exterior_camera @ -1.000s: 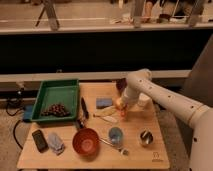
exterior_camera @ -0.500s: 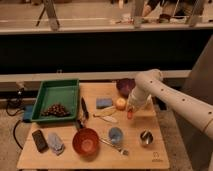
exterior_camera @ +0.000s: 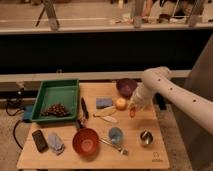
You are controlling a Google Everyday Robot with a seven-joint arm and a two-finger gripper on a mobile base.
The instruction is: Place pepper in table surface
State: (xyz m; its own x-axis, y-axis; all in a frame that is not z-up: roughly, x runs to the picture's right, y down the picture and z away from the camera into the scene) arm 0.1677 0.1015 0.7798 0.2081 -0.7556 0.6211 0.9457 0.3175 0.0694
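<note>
My gripper (exterior_camera: pixel 133 107) hangs from the white arm that reaches in from the right, just right of the round yellow-orange fruit (exterior_camera: pixel 120 103). It is shut and empty, with red-orange fingertips. It is over the light wooden table surface (exterior_camera: pixel 132 154), at the right middle of the top. I cannot tell whether its tip touches the wood.
A purple bowl (exterior_camera: pixel 126 86) stands behind the gripper. A blue sponge (exterior_camera: pixel 104 102), black pen (exterior_camera: pixel 84 107), red-orange bowl (exterior_camera: pixel 85 141), blue cup (exterior_camera: pixel 115 134) and metal cup (exterior_camera: pixel 145 137) lie around it. A green tray (exterior_camera: pixel 56 95) is at the left.
My gripper has moved right and up, away from the yellow-orange fruit. The other things have not moved.
</note>
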